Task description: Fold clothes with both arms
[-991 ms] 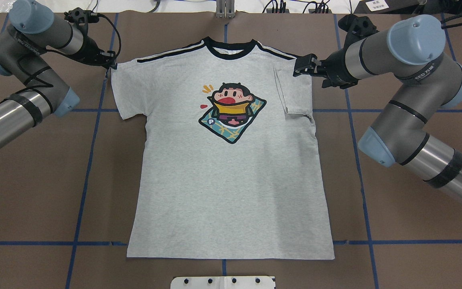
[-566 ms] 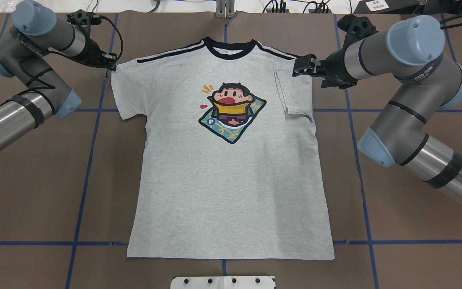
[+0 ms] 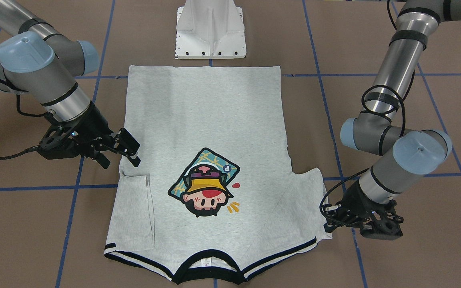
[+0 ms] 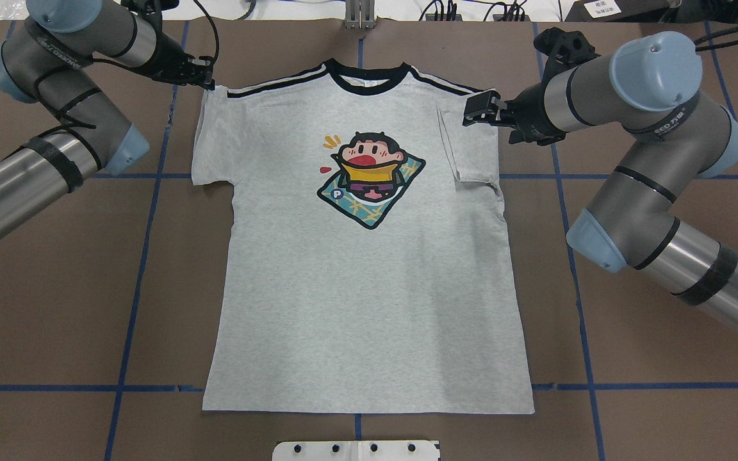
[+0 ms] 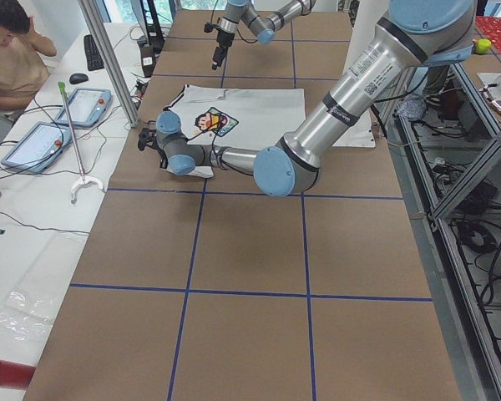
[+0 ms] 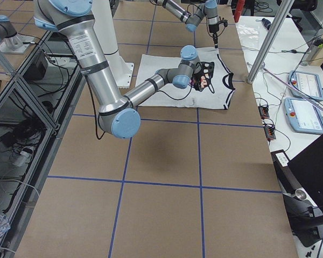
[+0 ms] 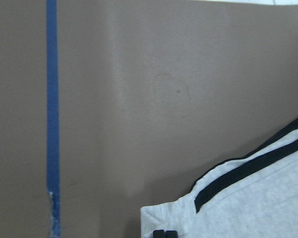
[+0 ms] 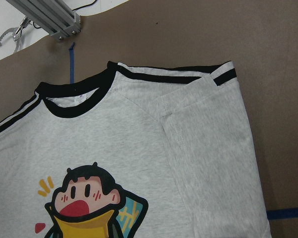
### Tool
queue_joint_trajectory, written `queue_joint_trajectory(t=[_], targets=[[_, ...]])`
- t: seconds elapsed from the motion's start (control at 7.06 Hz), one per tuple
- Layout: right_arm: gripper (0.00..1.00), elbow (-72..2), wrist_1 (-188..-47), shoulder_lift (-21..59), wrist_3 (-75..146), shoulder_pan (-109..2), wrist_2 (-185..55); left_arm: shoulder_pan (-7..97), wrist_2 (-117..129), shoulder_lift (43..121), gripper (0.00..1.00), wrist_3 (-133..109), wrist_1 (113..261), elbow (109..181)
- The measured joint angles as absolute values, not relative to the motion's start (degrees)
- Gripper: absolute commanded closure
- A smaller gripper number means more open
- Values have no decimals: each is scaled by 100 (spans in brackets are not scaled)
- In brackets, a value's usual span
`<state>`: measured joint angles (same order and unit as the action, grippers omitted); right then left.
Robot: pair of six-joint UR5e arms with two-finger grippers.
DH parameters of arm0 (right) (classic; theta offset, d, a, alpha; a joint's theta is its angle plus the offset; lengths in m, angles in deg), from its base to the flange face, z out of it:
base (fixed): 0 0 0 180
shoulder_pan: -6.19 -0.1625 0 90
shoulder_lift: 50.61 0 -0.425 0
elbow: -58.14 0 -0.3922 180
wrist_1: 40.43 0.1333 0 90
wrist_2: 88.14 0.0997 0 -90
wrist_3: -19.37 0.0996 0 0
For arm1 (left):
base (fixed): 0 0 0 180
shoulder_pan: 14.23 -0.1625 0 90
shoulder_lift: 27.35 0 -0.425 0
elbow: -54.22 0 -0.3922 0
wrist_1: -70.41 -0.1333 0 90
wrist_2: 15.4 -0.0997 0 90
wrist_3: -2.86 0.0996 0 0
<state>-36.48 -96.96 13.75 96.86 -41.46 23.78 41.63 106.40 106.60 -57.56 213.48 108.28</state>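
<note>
Grey jersey, nipped at the sleeve's striped outer corner between the closed fingers of the left gripper [image 4: 207, 82]. Dragged inward and toward the collar [image 4: 364, 88] within the last second. Then out at the blue tape line [image 4: 150, 211], now well inside it, with the left sleeve [image 4: 212, 147] narrower and its outer edge drawn in. In the left wrist view, only two black fingertips [image 7: 161, 232] pressed together on the hem. Probably the start of folding this sleeve over the chest.

Across the shirt, the right gripper [image 4: 473, 109] with fingers spread and gripping nothing. Hovering in much the same spot as before, at the shoulder, beside the right sleeve [image 4: 468, 150] already laid flat onto the body.

Beyond both, the T-shirt [image 4: 369, 288] flat and print-up in the middle of the table [image 4: 55, 301], bottom hem toward the robot, body not yet folded. Likely next: left sleeve over to mirror the right, then the body.
</note>
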Motion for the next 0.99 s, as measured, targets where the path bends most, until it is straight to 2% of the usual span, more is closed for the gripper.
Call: queue_joint_trajectory(t=[0.28,0.85,0.99], targets=[[0,-3650,-9695,1375,9692,-4130,2370,3772,10478,10927,100,-6513,21040,11097],[0,-3653,-9694,1379,9711,-4017,2148,3438,9631,11475,100,-6765,21284,10233],[0,-3648,-9694,1376,9706,-4004,2138,3433,9573,11564,59,-6767,21415,10030]])
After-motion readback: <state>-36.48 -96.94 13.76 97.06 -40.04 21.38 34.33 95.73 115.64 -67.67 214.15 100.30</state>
